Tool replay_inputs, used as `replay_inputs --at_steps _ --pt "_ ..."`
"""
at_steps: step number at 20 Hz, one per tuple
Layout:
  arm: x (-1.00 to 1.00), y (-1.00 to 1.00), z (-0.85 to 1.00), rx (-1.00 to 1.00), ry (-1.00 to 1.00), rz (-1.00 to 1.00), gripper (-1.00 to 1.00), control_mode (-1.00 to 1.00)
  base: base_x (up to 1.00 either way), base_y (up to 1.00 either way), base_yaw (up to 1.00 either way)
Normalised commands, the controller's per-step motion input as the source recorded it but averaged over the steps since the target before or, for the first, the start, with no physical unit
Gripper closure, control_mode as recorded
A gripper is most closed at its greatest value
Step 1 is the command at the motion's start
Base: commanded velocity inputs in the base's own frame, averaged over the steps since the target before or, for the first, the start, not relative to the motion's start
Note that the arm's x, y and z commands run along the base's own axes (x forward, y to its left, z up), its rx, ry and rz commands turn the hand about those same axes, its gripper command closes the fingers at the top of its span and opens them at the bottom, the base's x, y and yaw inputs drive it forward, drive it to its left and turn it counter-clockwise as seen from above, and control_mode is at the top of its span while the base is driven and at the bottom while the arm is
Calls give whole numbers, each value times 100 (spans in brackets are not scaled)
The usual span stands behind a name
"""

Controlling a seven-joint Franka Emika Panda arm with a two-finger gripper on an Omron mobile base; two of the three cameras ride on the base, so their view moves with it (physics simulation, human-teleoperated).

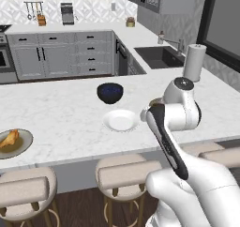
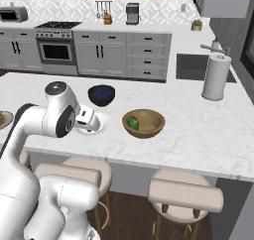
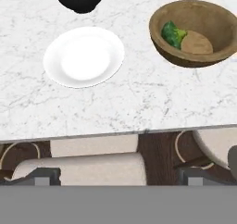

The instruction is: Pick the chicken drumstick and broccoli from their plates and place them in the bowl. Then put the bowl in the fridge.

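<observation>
Bright green lumpy broccoli [image 3: 173,34] lies inside the tan wooden bowl [image 3: 166,49]; claw [image 3: 118,177] spread, empty.

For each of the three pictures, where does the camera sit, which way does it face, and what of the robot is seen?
Left base view: behind the arm's left, facing the counter; arm at lower right.
Right base view: behind its right, same counter; arm at lower left.
Hand view: on the hand, looking down over the counter edge at stools; tool tips at bottom.
All share the white plate, the dark bowl; right and hand views share the wooden bowl with broccoli.
</observation>
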Motion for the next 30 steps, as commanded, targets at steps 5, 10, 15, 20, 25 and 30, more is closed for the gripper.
replay_inputs --at_steps 5,10,15,20,25,30 --pt "-54 33 20 -1 0 0 -100 100 -16 11 0" --pt "0 0 0 0 0 0 -100 100 -62 94 1" --pt "0 0 0 0 0 0 -100 100 -11 100 7" --pt "0 0 0 0 0 0 -100 100 6 100 3" --pt "0 0 0 0 0 0 -100 100 28 99 0" --pt "0 0 0 0 0 0 -100 100 96 9 -2"
